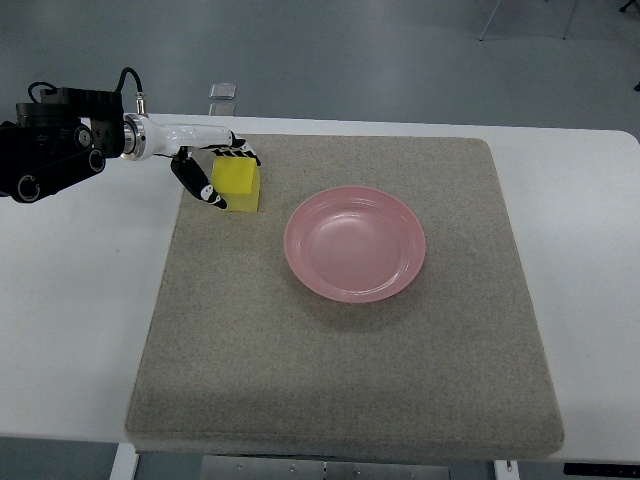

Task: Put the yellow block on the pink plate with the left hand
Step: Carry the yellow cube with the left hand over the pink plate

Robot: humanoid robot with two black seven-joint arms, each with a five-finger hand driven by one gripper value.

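Sitting between left hand (212,172) fingers (200,187): yellow block (237,184)

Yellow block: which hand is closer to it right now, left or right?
Left. The left hand is at the yellow block, fingers curled around its left side and far edge on the mat. The right hand is not in view.
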